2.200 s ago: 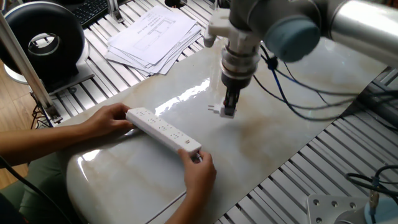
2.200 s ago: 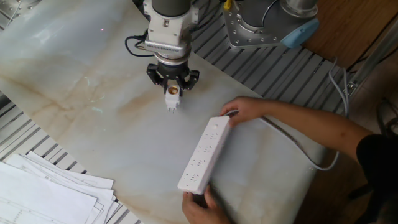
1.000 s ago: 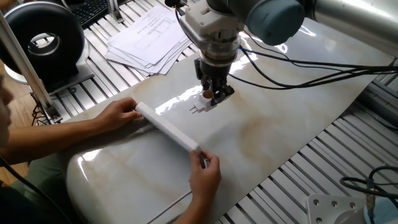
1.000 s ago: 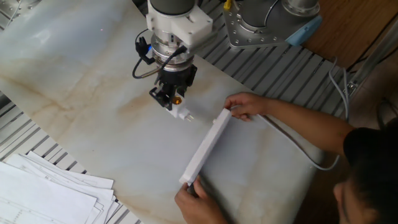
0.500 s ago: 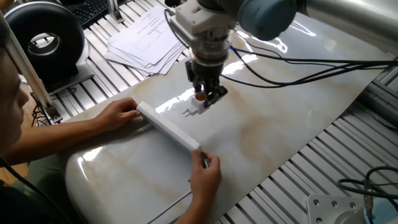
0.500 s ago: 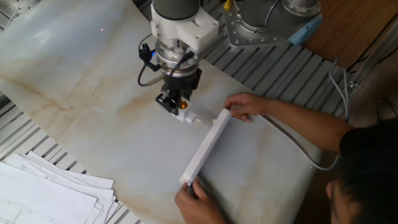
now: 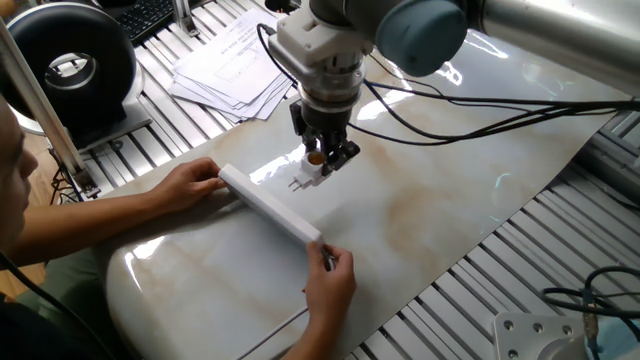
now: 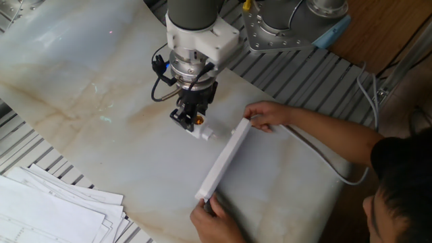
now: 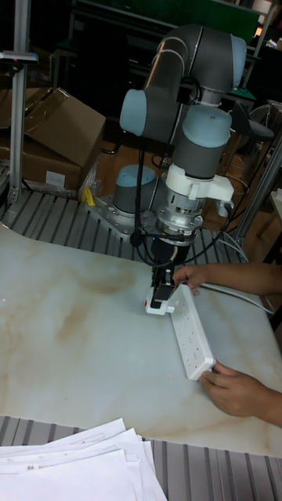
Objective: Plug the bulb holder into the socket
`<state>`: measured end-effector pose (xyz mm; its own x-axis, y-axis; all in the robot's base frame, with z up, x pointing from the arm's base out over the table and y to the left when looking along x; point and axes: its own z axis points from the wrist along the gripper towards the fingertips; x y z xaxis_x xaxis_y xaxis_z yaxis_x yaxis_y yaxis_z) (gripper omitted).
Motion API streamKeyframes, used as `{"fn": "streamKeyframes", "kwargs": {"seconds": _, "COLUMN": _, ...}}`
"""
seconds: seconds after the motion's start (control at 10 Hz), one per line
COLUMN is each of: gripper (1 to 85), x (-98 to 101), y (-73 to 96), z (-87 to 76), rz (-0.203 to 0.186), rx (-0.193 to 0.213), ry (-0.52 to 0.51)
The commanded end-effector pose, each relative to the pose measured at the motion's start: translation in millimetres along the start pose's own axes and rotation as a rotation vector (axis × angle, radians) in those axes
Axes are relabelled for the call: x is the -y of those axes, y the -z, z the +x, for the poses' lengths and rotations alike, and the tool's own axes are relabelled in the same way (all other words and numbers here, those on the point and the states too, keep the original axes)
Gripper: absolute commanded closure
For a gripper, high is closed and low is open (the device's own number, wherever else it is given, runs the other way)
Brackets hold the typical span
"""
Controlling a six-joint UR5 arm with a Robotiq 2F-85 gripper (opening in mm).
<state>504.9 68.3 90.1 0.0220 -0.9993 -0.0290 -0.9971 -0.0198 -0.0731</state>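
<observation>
1. White plastic clamped in my gripper [image 7: 318, 168]: the bulb holder [image 7: 312, 176], pinched between the two fingers; its prongs stick out toward the socket [image 7: 268, 202]; the orange-copper opening shows between the fingers in both fixed views.
2. I see the gripper pointing straight down; the bulb holder [image 8: 202, 131] sits at its tip, above the marble tabletop [image 8: 81, 101]; prongs near the socket's [image 8: 223, 160] side face, a small gap visible.
3. The socket is stood on its long edge, outlet face turned toward the gripper, clearest in the tall fixed view [image 9: 191, 332].
4. A person's hands steady it; one hand [image 8: 266, 115] at the cable end, the other hand [image 8: 214, 224] at the far end.
5. Loose papers [image 7: 243, 58] lie well apart, on the slatted frame.
</observation>
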Motion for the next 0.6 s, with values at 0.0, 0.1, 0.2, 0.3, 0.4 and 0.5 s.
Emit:
{"fn": "streamKeyframes", "kwargs": {"seconds": 0.0, "gripper": 84.3, "x": 2.3, "y": -6.8, "z": -4.2, "rz": 0.008, "rx": 0.011, "ry": 0.025}}
{"fn": "streamKeyframes", "kwargs": {"seconds": 0.1, "gripper": 84.3, "x": 0.5, "y": -9.5, "z": -3.1, "rz": 0.01, "rx": 0.008, "ry": 0.032}}
{"fn": "streamKeyframes", "kwargs": {"seconds": 0.2, "gripper": 84.3, "x": -0.8, "y": -12.1, "z": -0.7, "rz": 0.009, "rx": 0.002, "ry": 0.034}}
{"fn": "streamKeyframes", "kwargs": {"seconds": 0.3, "gripper": 84.3, "x": -2.8, "y": -14.1, "z": -1.1, "rz": 0.005, "rx": 0.001, "ry": 0.031}}
{"fn": "streamKeyframes", "kwargs": {"seconds": 0.4, "gripper": 84.3, "x": -6.4, "y": -16.5, "z": -2.7, "rz": 0.002, "rx": 0.002, "ry": 0.028}}
{"fn": "streamKeyframes", "kwargs": {"seconds": 0.5, "gripper": 84.3, "x": -9.0, "y": -18.9, "z": -2.5, "rz": 0.002, "rx": 0.004, "ry": 0.027}}
